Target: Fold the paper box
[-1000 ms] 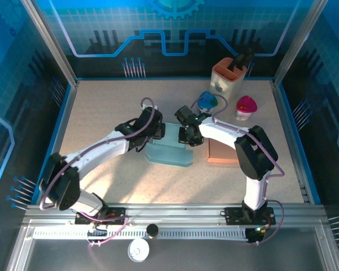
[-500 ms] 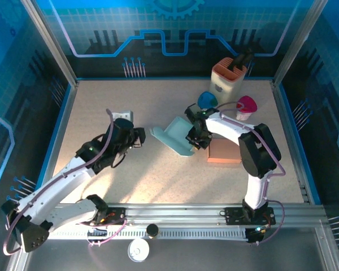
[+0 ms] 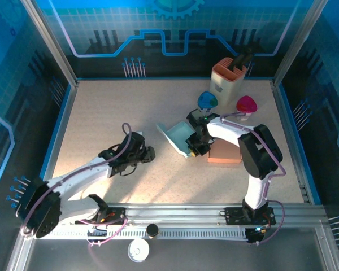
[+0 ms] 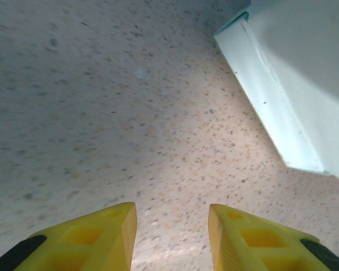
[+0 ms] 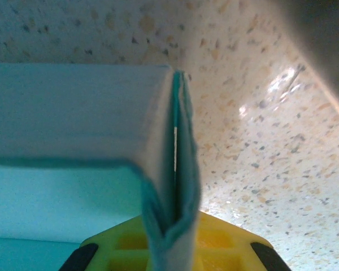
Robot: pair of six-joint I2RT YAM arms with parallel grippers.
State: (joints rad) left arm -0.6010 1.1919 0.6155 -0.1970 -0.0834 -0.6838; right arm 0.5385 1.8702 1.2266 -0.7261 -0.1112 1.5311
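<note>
paper box (image 3: 178, 137) in right gripper (image 3: 194, 147)

Paper box (image 4: 296, 79) cut off at right edge (left wrist view); right gripper (image 5: 170, 248) fingertips hidden behind fold

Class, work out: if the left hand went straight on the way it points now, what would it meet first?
Probably the bare table: the left hand tilts toward it, with the paper box right of that line. Depth is unclear, so it might clip the box.
</note>
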